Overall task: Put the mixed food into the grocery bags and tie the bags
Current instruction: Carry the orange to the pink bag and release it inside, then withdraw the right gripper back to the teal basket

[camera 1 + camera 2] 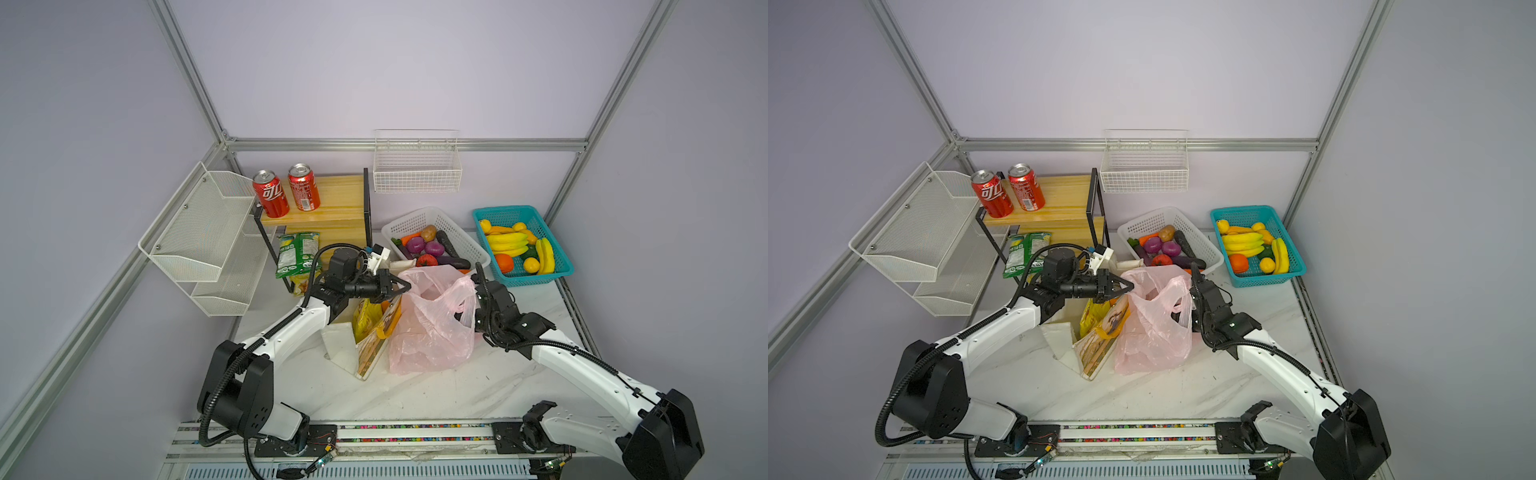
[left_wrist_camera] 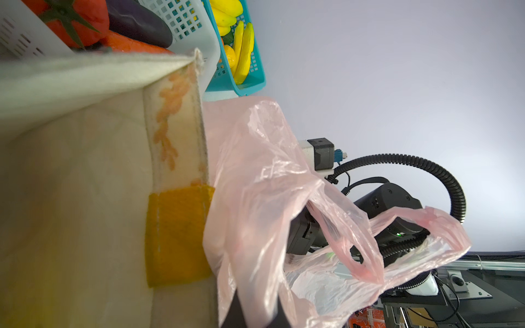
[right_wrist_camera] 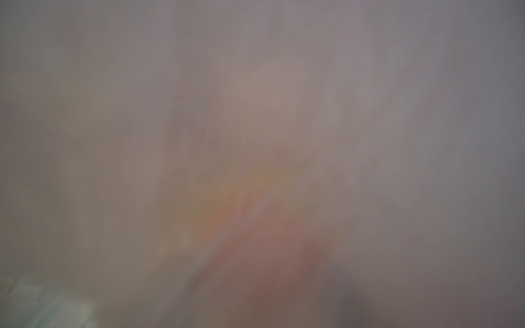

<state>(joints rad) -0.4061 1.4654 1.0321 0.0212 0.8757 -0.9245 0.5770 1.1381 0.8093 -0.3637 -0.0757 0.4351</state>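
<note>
The pink plastic bag (image 1: 432, 328) (image 1: 1150, 332) stands open in the middle of the table, leaning on the cream tote (image 1: 343, 345) (image 1: 1061, 336). A yellow crisp packet (image 1: 365, 316) (image 1: 1094, 313) sticks out of the tote. My left gripper (image 1: 405, 286) (image 1: 1128, 286) (image 2: 255, 315) is shut on the pink bag's near rim (image 2: 270, 184), right beside the tote's inner wall (image 2: 85, 170). My right gripper (image 1: 469, 294) (image 1: 1185, 296) reaches into the bag's far handle loop with its fingers apart. Pink film blurs the whole right wrist view.
Two red cola cans (image 1: 270, 193) stand on a wooden shelf (image 1: 336, 208), with a green crisp packet (image 1: 297, 253) below. Behind the bags are a white basket (image 1: 432, 214) of vegetables and a teal basket (image 1: 559, 253) of fruit. A wire rack (image 1: 199, 237) stands at the left.
</note>
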